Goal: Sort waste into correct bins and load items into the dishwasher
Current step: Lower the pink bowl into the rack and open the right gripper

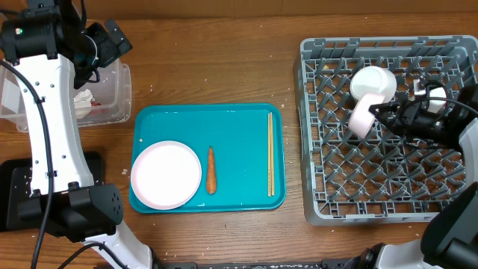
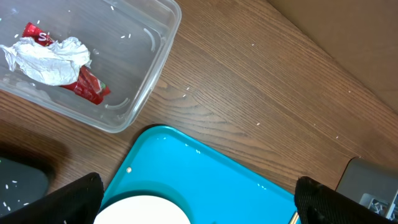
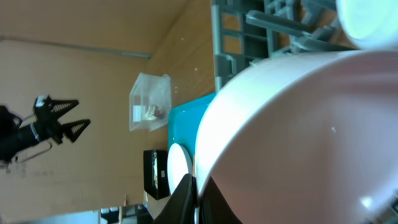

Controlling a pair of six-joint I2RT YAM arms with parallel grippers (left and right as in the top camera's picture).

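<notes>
My right gripper (image 1: 379,113) is over the grey dish rack (image 1: 321,149), shut on the rim of a pinkish bowl (image 1: 361,119) held on edge among the pegs. In the right wrist view the bowl (image 3: 298,137) fills the right half of the frame, with my fingers (image 3: 196,198) pinching its edge. A white bowl (image 1: 373,84) lies on its side in the rack just behind it. My left gripper (image 1: 110,39) is open and empty above the clear tub (image 1: 123,93). The tub (image 2: 158,56) holds a crumpled white napkin (image 2: 53,59) and a red wrapper (image 2: 90,87). A round plate (image 1: 166,174) and an orange carrot (image 1: 210,169) lie on the teal tray (image 1: 239,123).
Wooden chopsticks (image 1: 270,153) lie along the teal tray's right side. A flat black tray (image 1: 11,190) sits at the left front with rice grains on it (image 2: 15,183). A few rice grains are scattered on the wooden table (image 2: 249,93).
</notes>
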